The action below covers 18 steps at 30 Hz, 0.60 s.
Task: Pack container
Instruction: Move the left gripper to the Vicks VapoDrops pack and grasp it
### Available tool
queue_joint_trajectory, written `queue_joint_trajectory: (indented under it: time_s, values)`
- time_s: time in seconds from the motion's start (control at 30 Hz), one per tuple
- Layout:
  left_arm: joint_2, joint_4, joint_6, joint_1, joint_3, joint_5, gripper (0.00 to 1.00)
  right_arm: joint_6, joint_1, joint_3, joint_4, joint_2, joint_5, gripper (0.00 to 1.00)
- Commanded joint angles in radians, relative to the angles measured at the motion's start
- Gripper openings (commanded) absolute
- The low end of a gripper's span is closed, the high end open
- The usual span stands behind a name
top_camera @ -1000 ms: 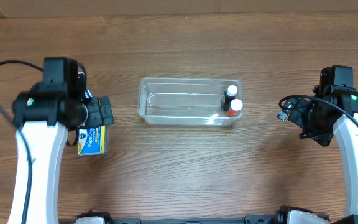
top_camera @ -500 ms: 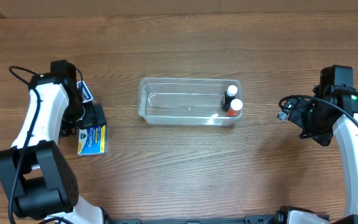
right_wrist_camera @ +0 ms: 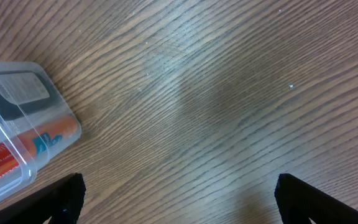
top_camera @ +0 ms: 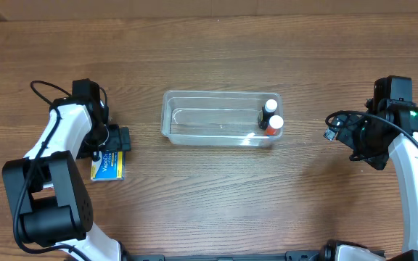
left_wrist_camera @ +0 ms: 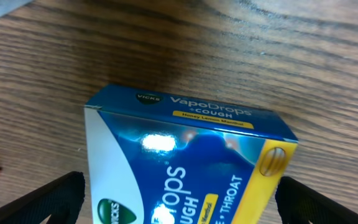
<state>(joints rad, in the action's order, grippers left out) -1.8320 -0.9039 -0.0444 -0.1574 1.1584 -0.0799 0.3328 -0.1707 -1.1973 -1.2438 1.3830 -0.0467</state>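
Container (top_camera: 210, 122) mid-table, well apart from both jaws

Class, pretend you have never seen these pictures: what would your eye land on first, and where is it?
The bright blue-and-yellow Vicks VapoDrops box fills the left wrist view, lying on the wooden table at the left with the left claw open over it. Next comes the clear container at the table's middle, with two white-capped bottles at its right end.
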Motion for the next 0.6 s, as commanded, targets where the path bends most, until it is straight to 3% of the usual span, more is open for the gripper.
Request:
queue_joint_trajectory:
  time_s: [0.0, 0.3, 0.37, 0.5, 0.57]
  values:
    - [-0.014, 0.028, 0.018, 0.003, -0.043, 0.001, 1.0, -0.007, -0.005, 0.002, 0.005, -0.014, 0.0, 1.0]
    - [-0.014, 0.066, 0.011, 0.003, -0.092, 0.002, 0.99, -0.007, -0.005, 0.002, 0.005, -0.014, 0.0, 1.0]
    - [-0.014, 0.059, 0.011, 0.003, -0.092, 0.002, 0.91, -0.007, -0.005, 0.002, 0.005, -0.014, 0.0, 1.0]
    - [-0.014, 0.04, 0.011, 0.003, -0.092, 0.002, 0.67, -0.007, -0.005, 0.002, 0.005, -0.014, 0.0, 1.0]
    - [-0.014, 0.029, 0.011, 0.003, -0.092, 0.002, 0.61, -0.007, -0.005, 0.002, 0.005, -0.014, 0.0, 1.0]
